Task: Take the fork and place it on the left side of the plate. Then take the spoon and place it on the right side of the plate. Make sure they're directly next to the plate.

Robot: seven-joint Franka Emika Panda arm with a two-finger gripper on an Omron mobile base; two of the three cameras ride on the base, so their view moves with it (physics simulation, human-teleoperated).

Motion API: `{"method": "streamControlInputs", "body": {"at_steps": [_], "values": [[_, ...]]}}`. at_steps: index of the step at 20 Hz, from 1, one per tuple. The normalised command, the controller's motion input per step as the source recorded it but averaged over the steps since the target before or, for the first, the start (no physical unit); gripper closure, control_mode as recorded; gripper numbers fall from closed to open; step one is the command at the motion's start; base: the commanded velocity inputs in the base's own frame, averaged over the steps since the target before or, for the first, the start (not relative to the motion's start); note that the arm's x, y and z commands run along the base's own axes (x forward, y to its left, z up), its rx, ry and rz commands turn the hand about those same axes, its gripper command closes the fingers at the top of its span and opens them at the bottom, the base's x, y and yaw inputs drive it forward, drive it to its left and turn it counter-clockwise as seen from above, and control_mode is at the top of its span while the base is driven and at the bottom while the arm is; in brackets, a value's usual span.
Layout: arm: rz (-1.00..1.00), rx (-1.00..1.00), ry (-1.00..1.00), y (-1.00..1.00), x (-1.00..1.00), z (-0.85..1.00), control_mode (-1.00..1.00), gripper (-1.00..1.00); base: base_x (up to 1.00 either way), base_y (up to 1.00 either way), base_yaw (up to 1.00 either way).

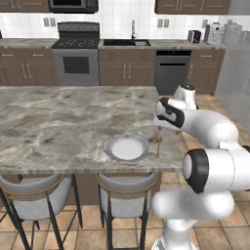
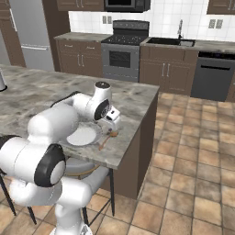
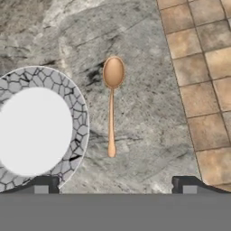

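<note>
The spoon (image 3: 112, 101) lay flat on the marble counter (image 1: 49, 117), just beside the right rim of the plate (image 3: 74, 113), its bowl pointing away from the counter's near edge and its thin handle running back toward that edge. Plate and spoon sat near the counter's front right corner. In the left base view a pale sliver lay against the plate's left rim, most likely the fork (image 1: 97, 150), though it was too small to make out clearly.

The gripper (image 3: 115, 182) hung above the spoon with its fingers spread wide and nothing between them.

Judged from its looks, the spoon was wooden: light, stiff and not fragile, with a dry surface that should not slip much. The handle was narrow and lay low against the stone, so the fingers would have to reach almost to the counter to close on it. The middle of the handle looked like the best place to grip, being straight, clear of the plate's rim and near the balance point. The rounded bowl would be more likely to roll or squirt out of the grip.
</note>
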Motion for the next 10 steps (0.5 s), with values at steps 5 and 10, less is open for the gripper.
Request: {"method": "streamControlInputs", "body": {"at_steps": [5,10], "values": [[0.07,0.00,0.08,0.04,-1.00,0.34,-1.00,-1.00,0.00,0.00,0.00],[0.04,0.00,0.12,0.06,-1.00,0.35,-1.00,-1.00,0.00,0.00,0.00]]}}
